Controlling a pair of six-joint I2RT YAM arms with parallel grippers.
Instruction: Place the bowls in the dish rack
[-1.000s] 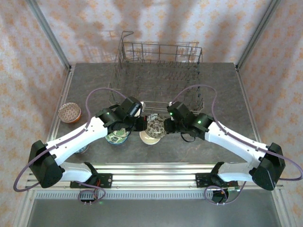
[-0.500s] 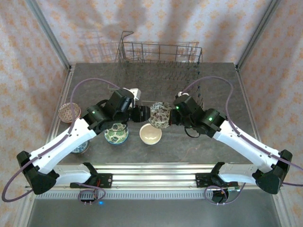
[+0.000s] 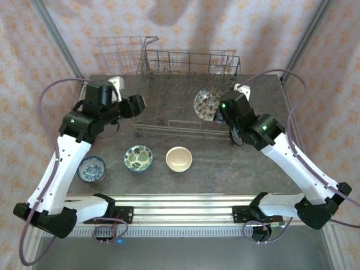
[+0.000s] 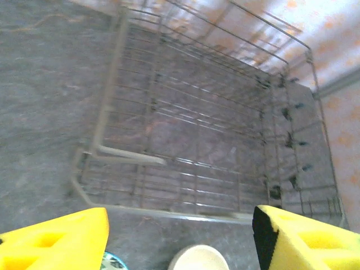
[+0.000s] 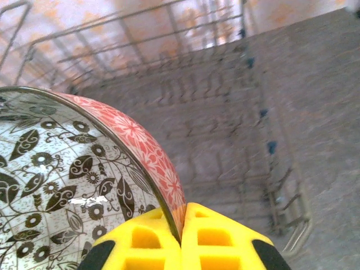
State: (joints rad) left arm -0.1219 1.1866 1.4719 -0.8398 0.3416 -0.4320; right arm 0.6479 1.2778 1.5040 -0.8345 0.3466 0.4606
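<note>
My right gripper (image 3: 217, 112) is shut on the rim of a bowl (image 3: 206, 102) with a red outside and a white inside with black leaves (image 5: 67, 169). It holds the bowl tilted on edge over the right part of the grey wire dish rack (image 3: 169, 93). The yellow fingers (image 5: 214, 239) pinch the rim from both sides. My left gripper (image 3: 139, 104) hangs open and empty by the rack's left front corner. Three bowls stand on the table in front of the rack: blue (image 3: 91, 169), green floral (image 3: 138, 158) and cream (image 3: 179, 159).
In the left wrist view the rack's floor (image 4: 197, 129) lies below, with the cream bowl (image 4: 199, 260) and the green bowl's edge (image 4: 113, 263) at the bottom between the fingers. Patterned walls and metal posts (image 3: 59, 42) enclose the grey table (image 3: 236, 163).
The left gripper opened, let go of the patterned bowl and swung back to the rack's left end. The right gripper carried the bowl from the table's middle up over the rack.
</note>
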